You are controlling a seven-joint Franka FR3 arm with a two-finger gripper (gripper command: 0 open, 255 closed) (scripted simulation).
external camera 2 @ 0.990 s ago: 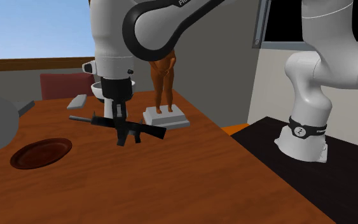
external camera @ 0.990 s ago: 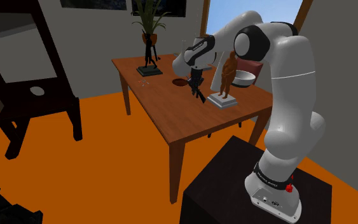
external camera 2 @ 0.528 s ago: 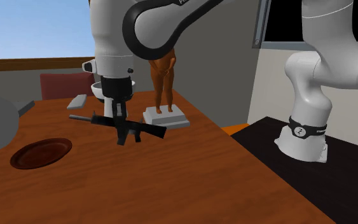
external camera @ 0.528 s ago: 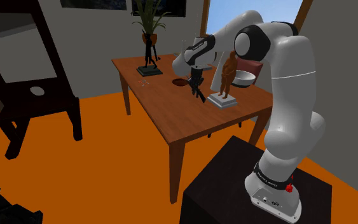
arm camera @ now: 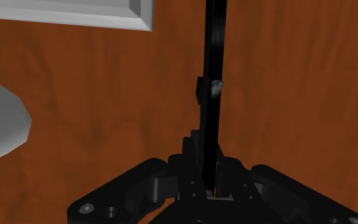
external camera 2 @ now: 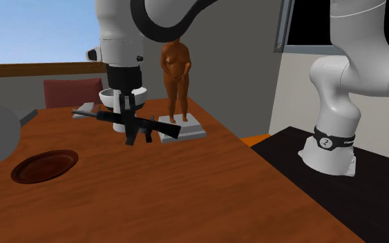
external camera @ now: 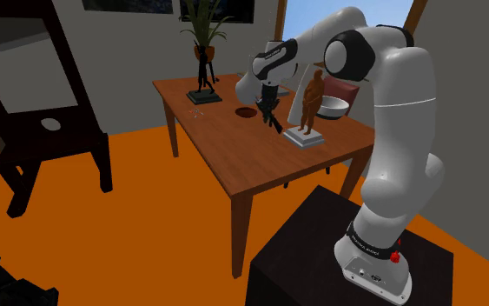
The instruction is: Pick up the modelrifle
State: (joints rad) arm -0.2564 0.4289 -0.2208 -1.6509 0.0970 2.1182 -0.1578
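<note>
Holding black model rifle [external camera 2: 135, 125] clenched in gripper [external camera 2: 126, 116], fingers at its mid-body. Hanging slightly tilted just under the gripper, clear of the wooden table [external camera 2: 186, 193], near orange figurine [external camera 2: 175, 72].

White arm [external camera: 397, 130] arched high over from its base, end effector [external camera 2: 126, 116] pointing down, clamped on black modelrifle [external camera 2: 143, 126].

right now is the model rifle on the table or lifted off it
Off the table. The black model rifle hangs above the wooden table, clasped in the pincer, with bare tabletop showing beneath it.
</note>
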